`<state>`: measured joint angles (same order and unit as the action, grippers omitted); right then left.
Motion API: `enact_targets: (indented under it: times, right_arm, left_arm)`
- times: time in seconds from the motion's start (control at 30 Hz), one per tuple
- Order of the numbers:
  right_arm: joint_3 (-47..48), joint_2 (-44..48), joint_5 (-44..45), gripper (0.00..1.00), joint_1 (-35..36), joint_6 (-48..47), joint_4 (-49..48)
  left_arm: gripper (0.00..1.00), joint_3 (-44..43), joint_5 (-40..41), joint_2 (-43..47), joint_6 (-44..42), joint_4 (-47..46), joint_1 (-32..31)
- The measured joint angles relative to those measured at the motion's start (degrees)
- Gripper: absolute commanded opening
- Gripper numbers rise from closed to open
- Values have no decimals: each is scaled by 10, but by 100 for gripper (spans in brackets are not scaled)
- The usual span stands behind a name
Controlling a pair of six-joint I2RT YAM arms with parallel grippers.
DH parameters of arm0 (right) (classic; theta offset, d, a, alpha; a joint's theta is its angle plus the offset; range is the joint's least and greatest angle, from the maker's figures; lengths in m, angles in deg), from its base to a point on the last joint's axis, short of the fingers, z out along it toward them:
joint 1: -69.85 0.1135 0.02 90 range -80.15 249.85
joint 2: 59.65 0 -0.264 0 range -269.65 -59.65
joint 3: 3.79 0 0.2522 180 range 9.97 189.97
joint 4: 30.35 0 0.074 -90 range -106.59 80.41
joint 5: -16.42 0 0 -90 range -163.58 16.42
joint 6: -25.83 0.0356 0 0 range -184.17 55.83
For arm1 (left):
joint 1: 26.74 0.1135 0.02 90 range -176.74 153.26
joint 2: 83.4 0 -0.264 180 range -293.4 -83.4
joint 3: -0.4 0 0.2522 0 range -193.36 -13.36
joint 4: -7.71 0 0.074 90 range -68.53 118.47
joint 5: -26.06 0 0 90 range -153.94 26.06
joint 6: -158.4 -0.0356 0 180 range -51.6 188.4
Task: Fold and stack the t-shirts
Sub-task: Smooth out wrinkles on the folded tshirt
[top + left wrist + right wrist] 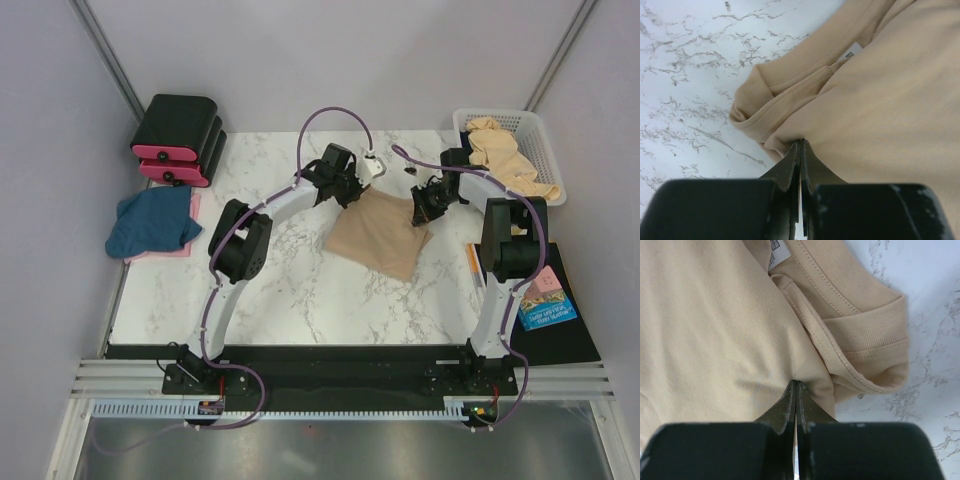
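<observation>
Folding is the step in hand, I judge. The marble table (300,300) carries one tan t-shirt (378,238) near its middle, already doubled into a rough slanted oblong, and I hold it by its far edge with both arms. Other tan shirts (500,155) are heaped in the white basket (545,125) at the far right corner. A dark blue t-shirt (150,222) lies crumpled over a pink t-shirt (193,207) at the left edge.

My left gripper (800,150) is pressed together on a fold of the tan cloth beside the collar, and my right gripper (796,390) pinches the cloth likewise on the other side. The small white neck label (854,50) shows between them.

Next, I think, both pinches must open and let that edge go evenly, or the fold goes crooked.
</observation>
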<state>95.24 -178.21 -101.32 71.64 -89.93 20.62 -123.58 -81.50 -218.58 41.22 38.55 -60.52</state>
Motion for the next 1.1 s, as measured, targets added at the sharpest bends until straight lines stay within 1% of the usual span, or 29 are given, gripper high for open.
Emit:
enact_targets:
  times: [0.07,0.27,0.3,0.37,0.4,0.47,0.5,0.53,0.57,0.6,0.63,0.7,0.73,0.77,0.8,0.93,1.0,1.1]
  right_arm:
    - [0,1,3,0,2,0,0]
    - [-5,7,12,0,7,-2,-4]
    - [-5,8,13,1,9,-2,-4]
    - [-8,13,16,6,11,-2,-4]
    - [-10,17,17,22,12,-2,-3]
    - [-14,31,21,43,15,1,1]
    - [-15,40,23,60,16,2,4]
    - [-15,50,24,66,17,5,6]
    - [-15,62,27,73,18,5,8]
    - [-15,76,30,80,18,3,11]
    - [-15,93,35,80,19,2,12]
    - [-15,133,47,86,21,-5,15]
    - [-15,155,55,86,21,-11,15]
    - [-15,177,63,87,21,-17,16]
    - [-15,195,70,88,21,-25,18]
    - [-15,271,112,91,23,-60,35]
    - [-15,295,134,93,23,-76,45]
    - [-15,316,157,93,23,-94,59]
  left_arm:
    - [2,7,12,1,0,-10,1]
    - [2,69,36,26,-1,-44,3]
    - [2,80,40,35,-1,-48,3]
    - [2,98,42,57,-5,-50,3]
    - [2,109,42,72,-10,-50,4]
    - [2,131,39,110,-24,-50,6]
    - [2,139,37,128,-30,-50,6]
    - [8,149,34,151,-40,-48,7]
    - [21,158,27,175,-50,-46,7]
    - [40,166,19,201,-66,-42,7]
    - [61,171,13,222,-80,-39,6]
    - [73,204,-2,279,-120,-39,0]
    - [90,220,-10,303,-142,-36,-4]
    - [97,248,-15,333,-165,-40,-14]
    - [100,274,-21,359,-194,-38,-25]
    - [99,378,-32,414,-289,-39,-85]
    - [100,441,-24,419,-331,-56,-119]
    - [100,532,-5,416,-380,-83,-162]
